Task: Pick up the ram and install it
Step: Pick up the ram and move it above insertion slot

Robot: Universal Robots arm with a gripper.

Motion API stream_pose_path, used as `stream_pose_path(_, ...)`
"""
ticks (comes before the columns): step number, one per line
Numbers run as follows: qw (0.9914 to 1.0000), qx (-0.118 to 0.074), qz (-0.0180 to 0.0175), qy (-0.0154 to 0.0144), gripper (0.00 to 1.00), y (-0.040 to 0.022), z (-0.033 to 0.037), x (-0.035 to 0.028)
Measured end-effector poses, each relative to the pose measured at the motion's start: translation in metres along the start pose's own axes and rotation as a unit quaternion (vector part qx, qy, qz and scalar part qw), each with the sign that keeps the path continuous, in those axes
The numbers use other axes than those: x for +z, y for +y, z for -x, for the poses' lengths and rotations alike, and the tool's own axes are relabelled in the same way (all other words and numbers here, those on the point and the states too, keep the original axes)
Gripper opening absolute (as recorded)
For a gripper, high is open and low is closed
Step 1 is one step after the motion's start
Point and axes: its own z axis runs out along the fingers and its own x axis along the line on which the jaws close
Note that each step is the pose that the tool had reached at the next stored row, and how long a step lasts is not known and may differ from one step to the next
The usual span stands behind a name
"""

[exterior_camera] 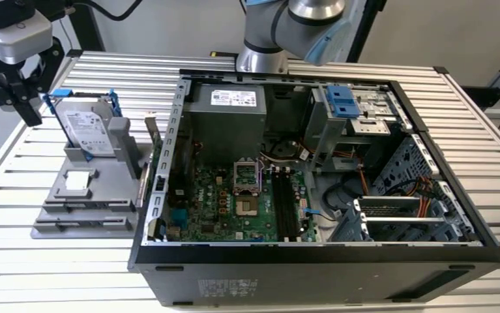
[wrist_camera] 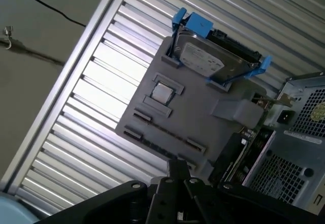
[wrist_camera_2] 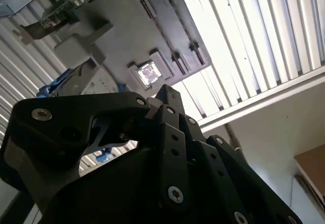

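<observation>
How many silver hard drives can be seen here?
1: the silver hard drive stands on edge on the gray holder, at the exterior view's left of the open case. More may be hidden inside the case.

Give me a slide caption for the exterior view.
Gripper hovers near gray holder with hard drive, beside open computer case.

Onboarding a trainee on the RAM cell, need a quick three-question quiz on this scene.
1. True or false: the hard drive sits inside the computer case.
2. In the exterior view, the end effector is: A) on the exterior view's left of the case, B) on its right, C) inside the case.
3. Fill in: the small square chip lies on the grey ___.
Key: 1 false, it stands on the grey fixture; 2 A; 3 fixture.
</observation>
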Motion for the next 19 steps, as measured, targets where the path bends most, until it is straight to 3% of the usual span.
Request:
stream_pose_path(9, 0.99922, -0.039, 0.0004, 0.0017, 0.0, 0.0, 0.0, 0.0)
stream_pose_path(14, 0.99813, -0.061, 0.0006, 0.0027, 0.0, 0.0, 0.0, 0.0)
stream_pose_path(19, 0.99652, -0.083, 0.0009, 0.0037, 0.0, 0.0, 0.0, 0.0)
